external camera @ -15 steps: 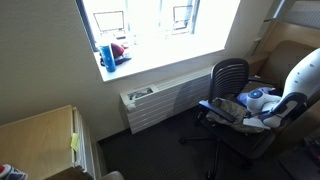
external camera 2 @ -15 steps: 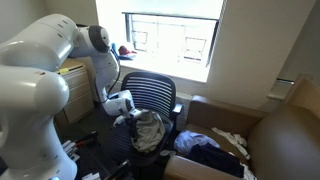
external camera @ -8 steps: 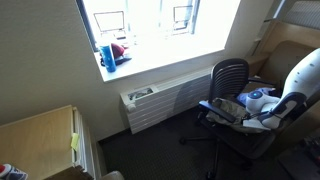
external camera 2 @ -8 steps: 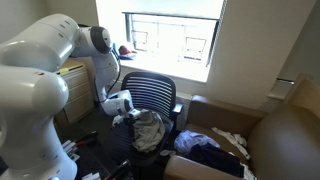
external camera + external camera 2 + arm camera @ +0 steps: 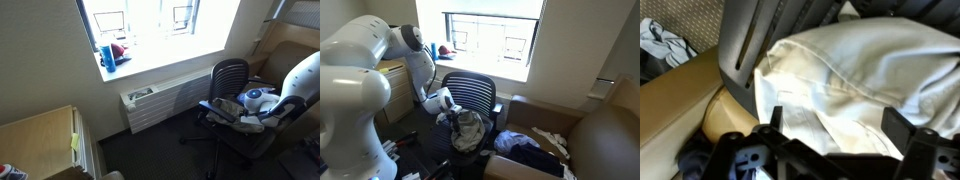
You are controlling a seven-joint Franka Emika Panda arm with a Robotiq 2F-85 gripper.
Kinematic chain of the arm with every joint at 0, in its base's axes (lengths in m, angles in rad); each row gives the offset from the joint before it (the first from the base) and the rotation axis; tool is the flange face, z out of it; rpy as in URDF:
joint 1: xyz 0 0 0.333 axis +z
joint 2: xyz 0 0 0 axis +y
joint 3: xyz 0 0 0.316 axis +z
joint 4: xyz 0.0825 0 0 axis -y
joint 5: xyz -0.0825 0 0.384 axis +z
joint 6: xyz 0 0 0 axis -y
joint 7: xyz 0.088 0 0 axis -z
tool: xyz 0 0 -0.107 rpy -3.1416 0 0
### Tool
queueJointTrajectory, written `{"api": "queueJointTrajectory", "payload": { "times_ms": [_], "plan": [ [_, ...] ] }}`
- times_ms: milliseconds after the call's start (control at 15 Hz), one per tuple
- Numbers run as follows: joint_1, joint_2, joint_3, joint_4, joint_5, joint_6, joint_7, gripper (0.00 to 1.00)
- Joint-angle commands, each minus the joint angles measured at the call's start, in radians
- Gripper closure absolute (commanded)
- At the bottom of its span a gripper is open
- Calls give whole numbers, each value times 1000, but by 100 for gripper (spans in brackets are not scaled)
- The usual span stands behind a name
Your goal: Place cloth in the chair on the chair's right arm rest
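The Panda arm (image 5: 365, 70) is working on the first step, getting hold of the cloth (image 5: 855, 75) before any carry to the arm rest. The Robotiq gripper (image 5: 837, 122) is hanging with its jaws spread wide and nothing between them; in the wrist view its two fingers (image 5: 775, 118) are framing the lower edge of the picture.

The cloth, pale and crumpled, is lying heaped on the seat of the office chair (image 5: 470, 92), and it shows there in both exterior views (image 5: 236, 110). In the wrist view it is filling the picture from 12 o'clock round to 3 o'clock of the gripper, close in front of the fingertips; whether they are touching the fabric cannot be told. The chair's dark backrest (image 5: 750, 40) is standing at about 10 o'clock, and a tan surface (image 5: 675, 115) is showing at 9 o'clock.

To do this step well, the gripper is probably best lowered straight onto a raised fold near the middle of the heap, so that the jaws close on a thick bunch and not on a thin edge that could slip. It should be keeping clear of the backrest at 10 o'clock. A deep bite matters, since loose fabric will be trailing and may be snagging on the seat when lifted.

The arm rests are dark but visible in the exterior views.
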Motion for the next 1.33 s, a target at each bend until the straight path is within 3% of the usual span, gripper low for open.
{"api": "queueJointTrajectory", "payload": {
  "times_ms": [0, 67, 200, 267, 600, 800, 867, 1067, 1133, 1267],
  "plan": [
    [186, 92, -143, 63, 42, 39, 151, 0],
    [182, 119, -143, 93, 80, 48, 200, 0],
    [63, 118, -44, 141, 143, 48, 158, 0],
    [166, 89, -102, 87, 126, 11, 166, 0],
    [75, 116, -49, 124, 143, 58, 144, 0],
    [-2, 137, 27, 177, 149, -12, 83, 0],
    [57, 128, -20, 144, 149, 17, 129, 0],
    [26, 136, 9, 155, 149, 10, 111, 0],
    [32, 142, 1, 162, 150, -1, 119, 23],
    [21, 148, 10, 177, 155, -19, 119, 32]
  ]
}}
